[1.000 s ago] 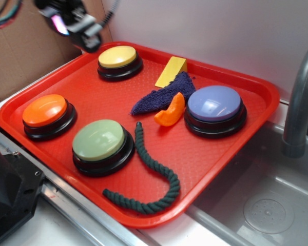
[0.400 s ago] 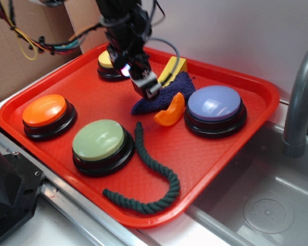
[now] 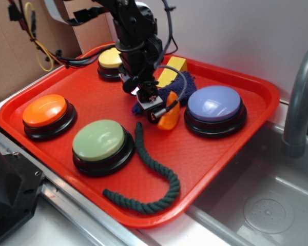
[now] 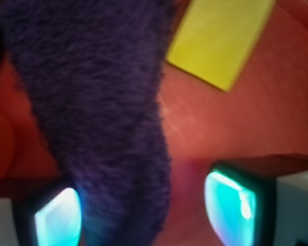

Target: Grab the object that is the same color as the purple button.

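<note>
Jaws apart, the gripper [image 3: 153, 114] straddles the narrow tip of the purple cloth [image 4: 97, 118], which lies on the red tray [image 3: 220, 148] between the yellow block [image 4: 220, 36] and orange slice [image 3: 170, 120]. I'd press low and pinch centred, clear of the slice.

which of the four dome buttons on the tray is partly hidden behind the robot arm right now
The yellow button at the back of the red tray: the arm covers its right side. The orange button, green button and purple button show in full.
</note>
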`<state>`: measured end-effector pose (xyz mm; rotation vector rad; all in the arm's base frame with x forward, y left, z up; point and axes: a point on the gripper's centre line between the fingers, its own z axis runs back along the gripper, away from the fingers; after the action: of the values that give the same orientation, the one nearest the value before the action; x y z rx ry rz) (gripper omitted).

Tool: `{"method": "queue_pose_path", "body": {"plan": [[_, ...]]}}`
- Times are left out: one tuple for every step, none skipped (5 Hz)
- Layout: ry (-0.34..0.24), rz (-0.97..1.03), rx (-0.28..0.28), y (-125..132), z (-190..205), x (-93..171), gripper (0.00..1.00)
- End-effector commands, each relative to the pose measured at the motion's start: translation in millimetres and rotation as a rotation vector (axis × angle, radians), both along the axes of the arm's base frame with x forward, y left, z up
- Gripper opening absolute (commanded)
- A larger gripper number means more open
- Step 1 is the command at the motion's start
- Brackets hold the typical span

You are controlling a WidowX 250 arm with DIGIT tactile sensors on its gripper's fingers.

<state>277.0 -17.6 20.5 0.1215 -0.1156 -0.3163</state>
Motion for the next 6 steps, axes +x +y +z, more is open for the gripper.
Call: {"method": "queue_pose_path", "body": {"plan": [[-0.017,-0.008,-0.124,-8.8,3.9,1.0,0.32],[-0.007,0.009,-0.129,-5.1,3.7,2.4,0.0],[-0.02,0.04,-0.063,1.6,8.6,7.1,0.0],[-0.019,0.136,-0.088,4.6,36.8,11.0,0.0],[-0.01,0.226,-0.12,10.3,69.8,12.4,0.0],[-0.045,0.393,-0.113,25.7,120.1,8.3,0.0]]}}
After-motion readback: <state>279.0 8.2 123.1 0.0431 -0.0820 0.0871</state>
